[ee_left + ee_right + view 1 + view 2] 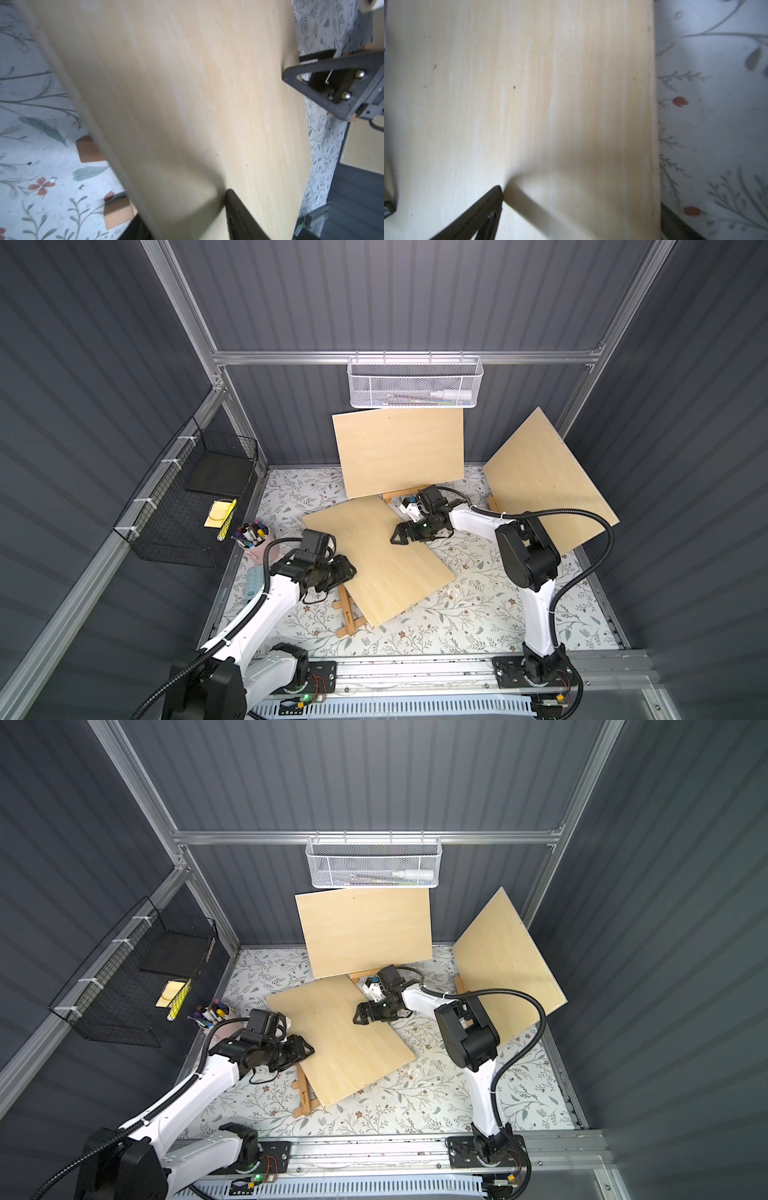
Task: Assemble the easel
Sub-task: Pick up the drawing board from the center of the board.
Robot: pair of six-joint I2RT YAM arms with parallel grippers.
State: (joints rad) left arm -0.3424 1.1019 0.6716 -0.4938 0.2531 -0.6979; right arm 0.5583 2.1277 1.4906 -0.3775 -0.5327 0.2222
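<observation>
Plywood board on a wooden frame: looks stiff and light, faces probably slick, so best taken by the edges.
Top views: the pale board (374, 560) lies tilted across the frame (349, 618) mid-table (478, 614), with two other boards (399, 452) leaning behind. The left gripper (347, 570) is at its left edge. The right gripper (398, 536) is spread wide over the opposite edge, holding nothing. Left wrist: the board edge sits between the fingers (239, 209), can't tell if pinched. Right wrist: plain face, faint grain, thin edge.
</observation>
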